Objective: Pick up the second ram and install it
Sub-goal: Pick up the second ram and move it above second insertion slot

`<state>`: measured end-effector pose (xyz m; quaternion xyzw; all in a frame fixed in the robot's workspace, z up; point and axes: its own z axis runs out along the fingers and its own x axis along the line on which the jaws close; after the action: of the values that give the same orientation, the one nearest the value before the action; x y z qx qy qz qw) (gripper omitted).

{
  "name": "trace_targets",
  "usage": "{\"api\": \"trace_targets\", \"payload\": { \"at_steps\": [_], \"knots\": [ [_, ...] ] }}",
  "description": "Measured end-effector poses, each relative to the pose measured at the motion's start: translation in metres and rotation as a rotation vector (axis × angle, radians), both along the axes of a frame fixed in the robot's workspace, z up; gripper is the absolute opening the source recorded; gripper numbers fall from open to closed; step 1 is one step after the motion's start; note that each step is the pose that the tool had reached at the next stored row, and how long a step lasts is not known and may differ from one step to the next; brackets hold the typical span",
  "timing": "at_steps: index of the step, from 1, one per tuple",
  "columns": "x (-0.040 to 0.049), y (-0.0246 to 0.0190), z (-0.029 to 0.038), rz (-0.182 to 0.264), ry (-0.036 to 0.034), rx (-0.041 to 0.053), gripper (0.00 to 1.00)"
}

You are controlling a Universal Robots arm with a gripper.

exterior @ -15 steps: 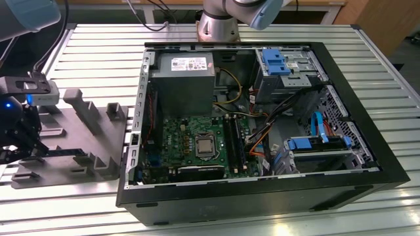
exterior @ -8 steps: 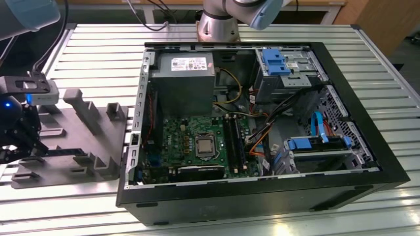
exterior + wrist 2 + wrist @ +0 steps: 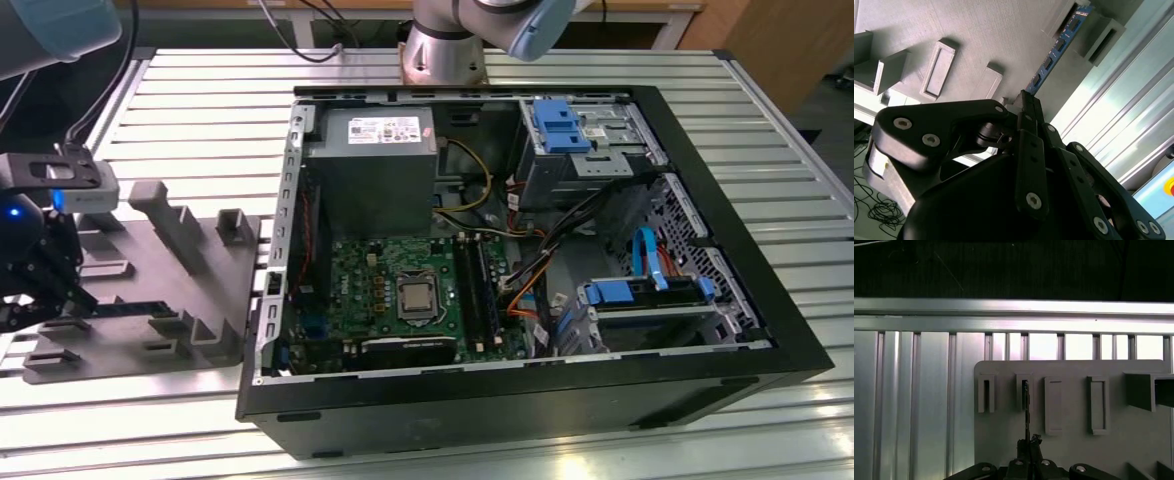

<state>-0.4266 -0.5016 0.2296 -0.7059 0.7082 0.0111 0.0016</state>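
Note:
The second ram [image 3: 1056, 50] is a narrow board with a row of black chips. It is held on edge just above the grey holder tray [image 3: 174, 250], and the first wrist view shows it edge-on as a thin dark line [image 3: 1026, 412]. In the exterior view the ram [image 3: 134, 305] is a dark strip at the far left. My gripper [image 3: 1024, 102] has its black fingers closed on the ram's near end, low over the tray [image 3: 1069, 450]. In the exterior view the gripper [image 3: 74, 298] is left of the open computer case [image 3: 747, 360]. Inside the case lies the green motherboard [image 3: 367, 280].
The grey tray has several upright blocks [image 3: 160, 205] and empty slots [image 3: 1097, 405] around the ram. Inside the case are a power supply [image 3: 371, 160], loose cables [image 3: 527, 270] and blue drive brackets [image 3: 627, 292]. Long black slots [image 3: 474, 290] run beside the processor. Everything rests on a ribbed metal table [image 3: 200, 100].

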Motion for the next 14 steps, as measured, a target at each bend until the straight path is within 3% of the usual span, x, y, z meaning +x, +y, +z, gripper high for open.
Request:
{"api": "trace_targets", "payload": {
  "at_steps": [14],
  "knots": [
    [0.0,0.0,0.0077,0.0,-0.0001,0.0002,0.12]
  ]
}}
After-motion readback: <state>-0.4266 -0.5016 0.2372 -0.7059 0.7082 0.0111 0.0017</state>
